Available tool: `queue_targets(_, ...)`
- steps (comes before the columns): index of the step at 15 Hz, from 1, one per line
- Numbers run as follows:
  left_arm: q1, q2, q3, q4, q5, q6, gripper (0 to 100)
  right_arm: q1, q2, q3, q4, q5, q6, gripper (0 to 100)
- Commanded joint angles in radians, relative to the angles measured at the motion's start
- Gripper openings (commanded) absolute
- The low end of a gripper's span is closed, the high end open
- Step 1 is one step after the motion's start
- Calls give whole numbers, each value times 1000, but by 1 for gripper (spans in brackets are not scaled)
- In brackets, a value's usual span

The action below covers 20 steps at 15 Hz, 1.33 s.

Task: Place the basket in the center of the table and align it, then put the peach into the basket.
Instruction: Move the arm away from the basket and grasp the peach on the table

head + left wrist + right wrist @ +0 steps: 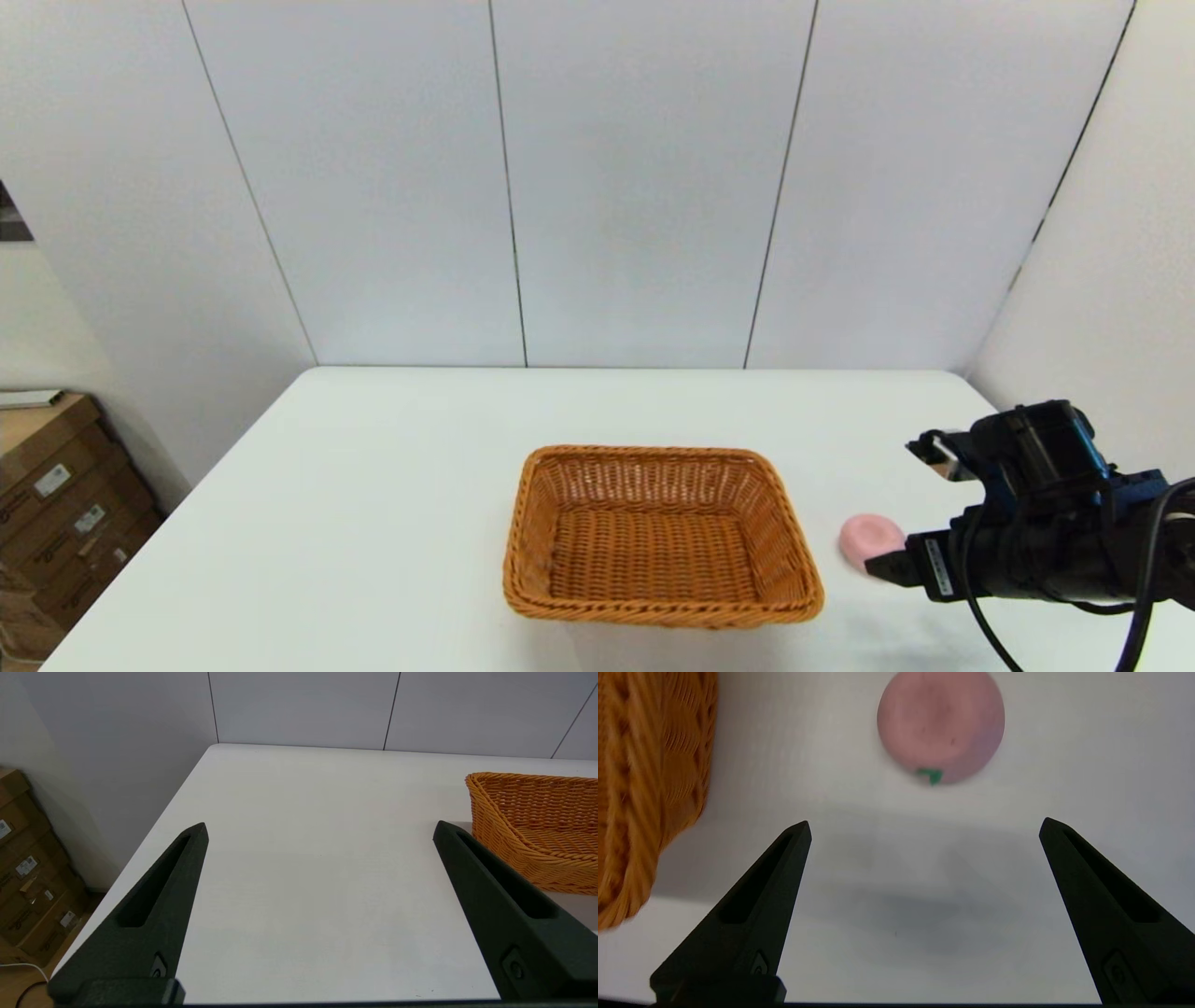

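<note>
White, smooth table [373,523] with rounded far corners, backed by pale grey wall panels [635,187] with thin dark seams; brown cardboard boxes [56,504] stacked on the floor off the table's left side. Basket [660,534] sits upright and empty on the table, about mid-width, long sides square to the table's far edge, its near rim close to the near edge. Broad bare tabletop lies left of the basket and beyond it to the far edge; a narrower strip lies right of it. Peach [869,539] rests on the table in that strip, just right of the basket and apart from its rim, green leaf mark turned toward the robot. Right gripper [924,828] comes in low from the right of the basket, arm roughly level over the table, fingers spread wide and holding nothing, tips short of the peach and not touching it. Left gripper [320,830] hangs above bare table left of the basket, fingers likewise wide apart, nothing between them; basket's left wall shows beside one finger.
</note>
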State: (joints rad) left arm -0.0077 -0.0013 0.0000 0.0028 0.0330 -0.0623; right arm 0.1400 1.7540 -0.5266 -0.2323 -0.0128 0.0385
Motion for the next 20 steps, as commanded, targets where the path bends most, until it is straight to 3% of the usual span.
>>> queue_targets(1,0,0,0,0,1,-2,100,-2,124,-6,-117,-38,31,100)
queue_targets(3,0,0,0,0,2,-4,100,-2,174,-6,-182,-55,37,100)
queue_targets(10,0,0,0,0,2,-5,100,-7,188,-3,-188,-55,38,100)
queue_targets(11,0,0,0,0,2,-5,100,-5,188,-1,-188,-55,40,0)
queue_targets(17,0,0,0,0,4,-5,100,-7,209,-3,-208,-52,40,0)
queue_targets(20,0,0,0,0,4,-5,100,-7,243,13,-265,-53,40,0)
